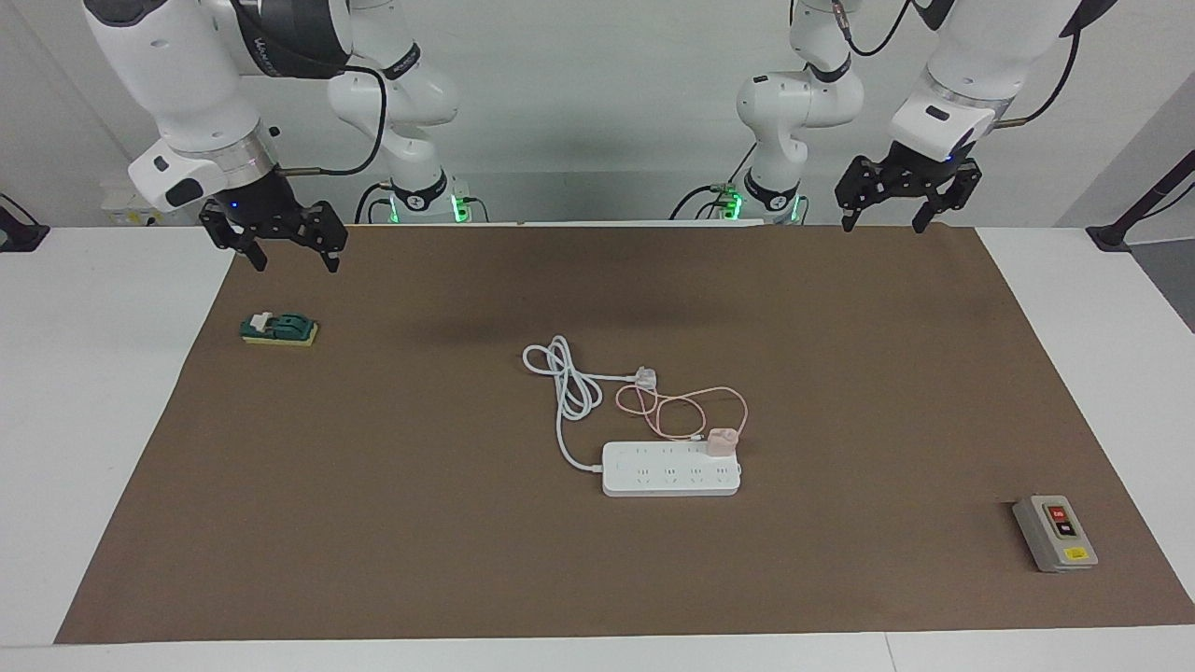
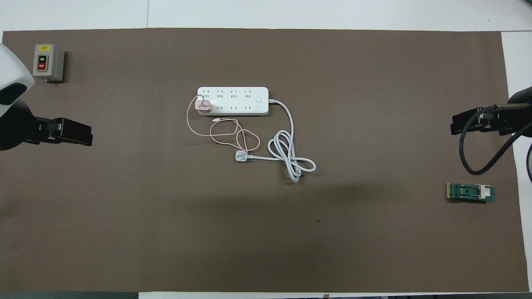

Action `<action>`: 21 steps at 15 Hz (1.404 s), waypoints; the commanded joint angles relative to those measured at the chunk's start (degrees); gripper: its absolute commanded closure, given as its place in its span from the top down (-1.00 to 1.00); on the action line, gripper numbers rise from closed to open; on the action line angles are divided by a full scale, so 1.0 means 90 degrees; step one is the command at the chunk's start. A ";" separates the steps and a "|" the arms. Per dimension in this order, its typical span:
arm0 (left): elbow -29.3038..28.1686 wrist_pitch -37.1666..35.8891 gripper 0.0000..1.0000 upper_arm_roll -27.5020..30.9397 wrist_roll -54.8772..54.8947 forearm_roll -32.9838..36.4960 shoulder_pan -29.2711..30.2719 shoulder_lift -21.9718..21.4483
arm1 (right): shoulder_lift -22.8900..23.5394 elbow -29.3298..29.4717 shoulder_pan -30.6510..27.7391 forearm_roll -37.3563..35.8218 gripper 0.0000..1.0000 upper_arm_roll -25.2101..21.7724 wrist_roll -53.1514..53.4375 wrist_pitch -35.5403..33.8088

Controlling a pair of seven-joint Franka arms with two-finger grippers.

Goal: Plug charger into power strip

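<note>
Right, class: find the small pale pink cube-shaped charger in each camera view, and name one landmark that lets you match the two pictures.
Facing view: the small pale pink cube-shaped charger sits on the long flat white power strip, at its end toward the left arm, on the edge nearer the robots.
Overhead view: the charger sits on the strip's same end and edge.
Shared landmark: the grey box with red and black buttons.
</note>
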 commanded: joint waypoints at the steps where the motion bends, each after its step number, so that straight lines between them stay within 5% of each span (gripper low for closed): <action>1: -0.0275 0.0056 1.00 -0.0030 -0.0104 -0.0055 0.0113 -0.0216 | -0.0082 -0.0032 -0.0065 -0.0044 1.00 0.0051 -0.0068 -0.0113; 11: 0.0163 -0.0198 1.00 0.0370 -0.0094 -0.0094 0.0015 0.0565 | -0.0082 -0.0032 -0.0074 -0.0044 1.00 0.0051 -0.0087 -0.0113; 21: 0.0115 -0.0286 1.00 0.0341 -0.0172 -0.0055 -0.0034 0.0419 | -0.0082 -0.0032 -0.0074 -0.0044 1.00 0.0051 -0.0087 -0.0122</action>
